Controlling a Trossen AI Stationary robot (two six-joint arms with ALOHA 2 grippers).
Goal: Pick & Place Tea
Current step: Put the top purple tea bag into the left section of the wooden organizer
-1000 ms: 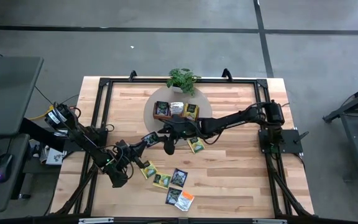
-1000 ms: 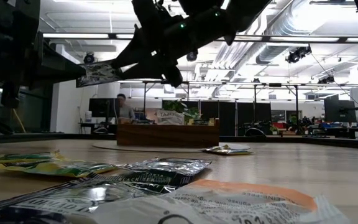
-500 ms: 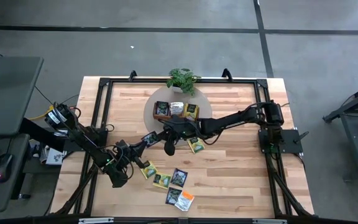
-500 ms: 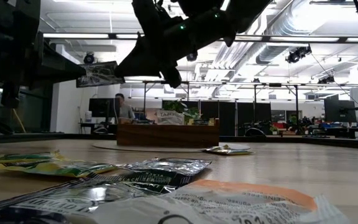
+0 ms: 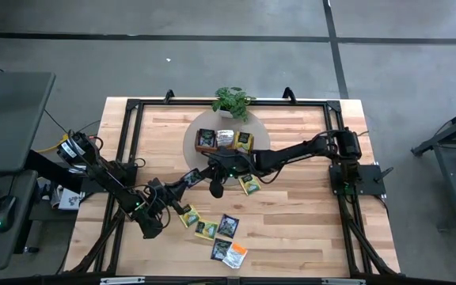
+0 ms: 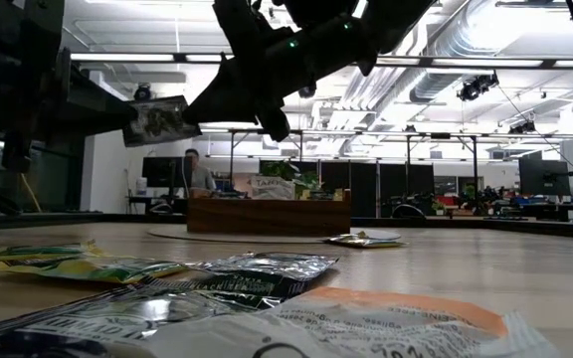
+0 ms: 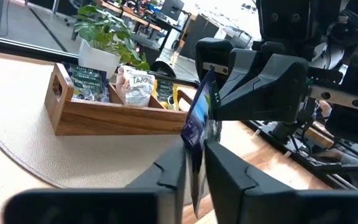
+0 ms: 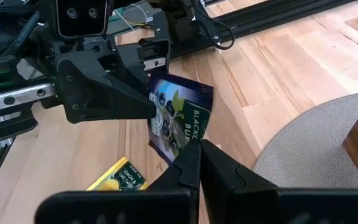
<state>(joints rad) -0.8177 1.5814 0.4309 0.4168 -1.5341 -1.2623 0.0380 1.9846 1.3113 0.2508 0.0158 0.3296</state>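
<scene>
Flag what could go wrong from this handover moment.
1. The dark blue sachet is pinched in mid-air between the left end effector and the right end effector, which grips only its edge; if the left lets go, it may slip or twist free.
2. If both pull while gripping, the sachet could tear.
3. The wooden tray already holds sachets in its compartments, so placing this one may be tight.

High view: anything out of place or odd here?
Yes: one blue sachet hangs tilted in mid-air, the right gripper shut on its edge and the left gripper at its other side.
</scene>
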